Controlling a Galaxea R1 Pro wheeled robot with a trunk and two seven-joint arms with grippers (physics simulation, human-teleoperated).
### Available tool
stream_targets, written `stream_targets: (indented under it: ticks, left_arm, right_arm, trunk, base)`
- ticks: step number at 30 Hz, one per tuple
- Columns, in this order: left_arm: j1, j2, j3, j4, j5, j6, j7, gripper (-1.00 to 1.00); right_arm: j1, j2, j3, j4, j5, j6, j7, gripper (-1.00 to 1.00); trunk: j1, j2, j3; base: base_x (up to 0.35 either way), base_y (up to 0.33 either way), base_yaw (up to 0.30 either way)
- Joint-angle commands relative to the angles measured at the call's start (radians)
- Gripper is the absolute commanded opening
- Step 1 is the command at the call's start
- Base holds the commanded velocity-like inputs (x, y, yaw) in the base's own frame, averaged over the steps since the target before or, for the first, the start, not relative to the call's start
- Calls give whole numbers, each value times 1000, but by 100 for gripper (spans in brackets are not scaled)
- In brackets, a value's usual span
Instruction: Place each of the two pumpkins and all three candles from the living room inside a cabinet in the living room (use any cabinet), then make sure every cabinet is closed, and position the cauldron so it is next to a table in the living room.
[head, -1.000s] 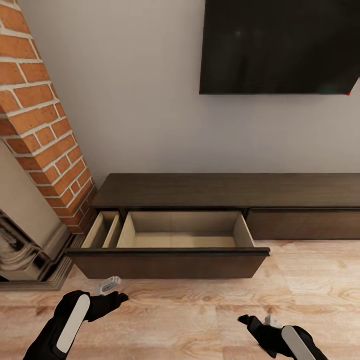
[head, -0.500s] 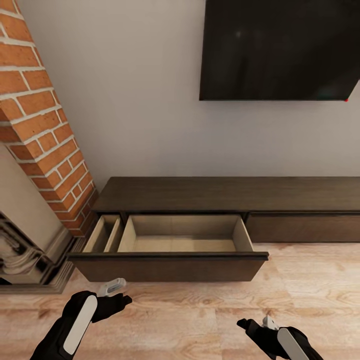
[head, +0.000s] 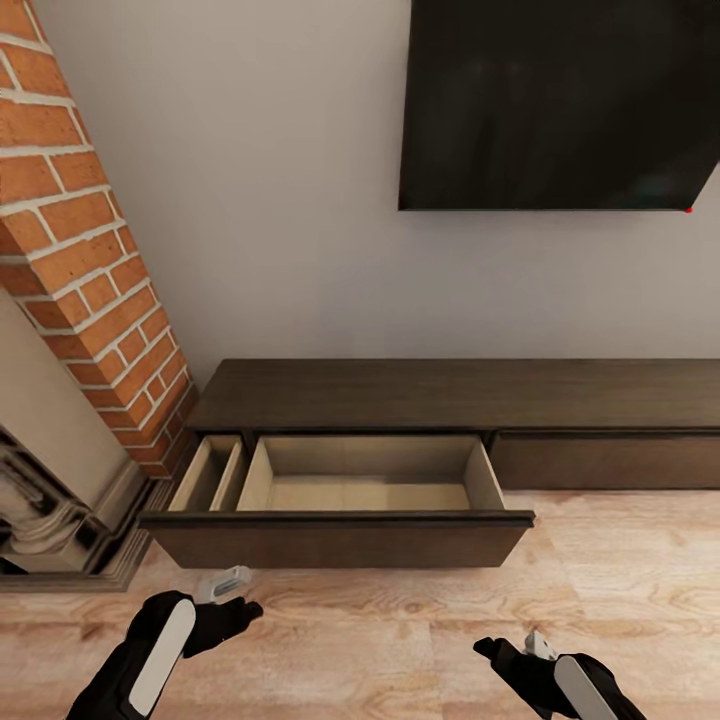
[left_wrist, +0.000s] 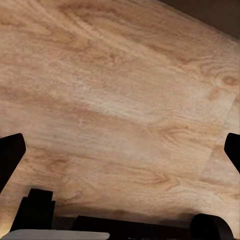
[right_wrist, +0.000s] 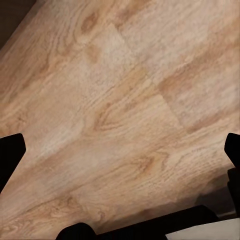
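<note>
While both grippers are hanging over the wood floor (head: 400, 640), the cabinet (head: 450, 395) is standing just ahead of the fingers, its drawer (head: 340, 500) pulled out. Left gripper (left_wrist: 120, 150) and right gripper (right_wrist: 120, 150) are holding their fingers wide apart, gripping nothing.

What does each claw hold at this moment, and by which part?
Nothing. The left claw and the right claw are both open, with bare wooden floor between their fingers.
</note>
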Motion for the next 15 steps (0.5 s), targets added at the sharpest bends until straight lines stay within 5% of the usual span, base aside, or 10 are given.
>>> stream_targets:
  ticks: [1, 8, 15]
  left_arm:
    - [-1, 0, 0, 2, 11, -11, 8, 100]
    - [-1, 2, -3, 11, 12, -41, 3, 100]
    - [-2, 8, -3, 14, 11, -42, 3, 100]
  right_arm:
    - [0, -1, 6, -2, -10, 0, -10, 100]
    - [0, -1, 93, -2, -11, -5, -11, 100]
    - [0, -1, 104, -2, -11, -7, -11, 100]
  trunk:
    - [0, 0, -1]
    - [0, 0, -1]
    - [0, 0, -1]
  base:
    - [0, 0, 0]
    - [-2, 0, 0]
    - [-243, 0, 73]
